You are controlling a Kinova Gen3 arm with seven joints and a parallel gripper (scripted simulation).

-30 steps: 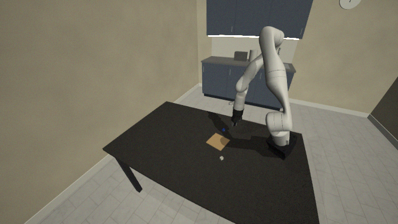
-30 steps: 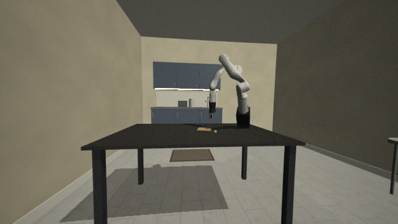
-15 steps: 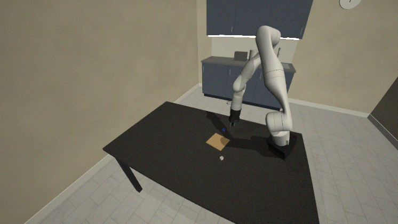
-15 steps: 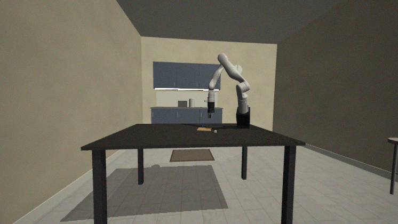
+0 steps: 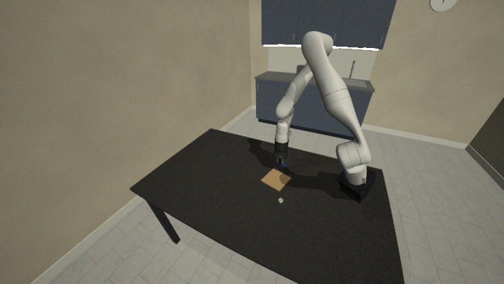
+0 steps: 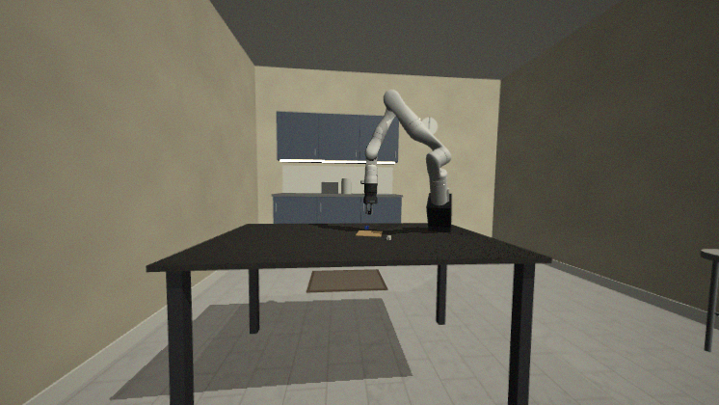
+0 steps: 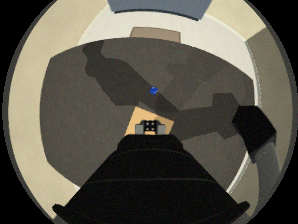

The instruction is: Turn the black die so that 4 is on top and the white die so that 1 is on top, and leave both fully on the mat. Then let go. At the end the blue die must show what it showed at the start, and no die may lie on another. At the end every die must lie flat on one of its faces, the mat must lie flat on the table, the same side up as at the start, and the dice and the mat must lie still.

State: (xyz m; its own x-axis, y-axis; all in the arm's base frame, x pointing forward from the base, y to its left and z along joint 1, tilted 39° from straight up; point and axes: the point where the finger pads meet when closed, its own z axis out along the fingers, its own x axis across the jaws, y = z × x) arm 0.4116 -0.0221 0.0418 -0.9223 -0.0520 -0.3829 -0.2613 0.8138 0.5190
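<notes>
Hanging above the table, the black die is pinched between the two fingers of the gripper. White pips can be made out on it in the wrist view, but its top number cannot be told. Farther out, the mat is seen flat on the table, partly covered by the gripper in the wrist view and crossed by shadow at one corner. The blue die is set on the table near the mat; the white die is set off the mat's other side and is hidden in the wrist view. Their pips are too small to be read. Three dice are counted, one held and two on the table, with one mat, one table and one arm.
</notes>
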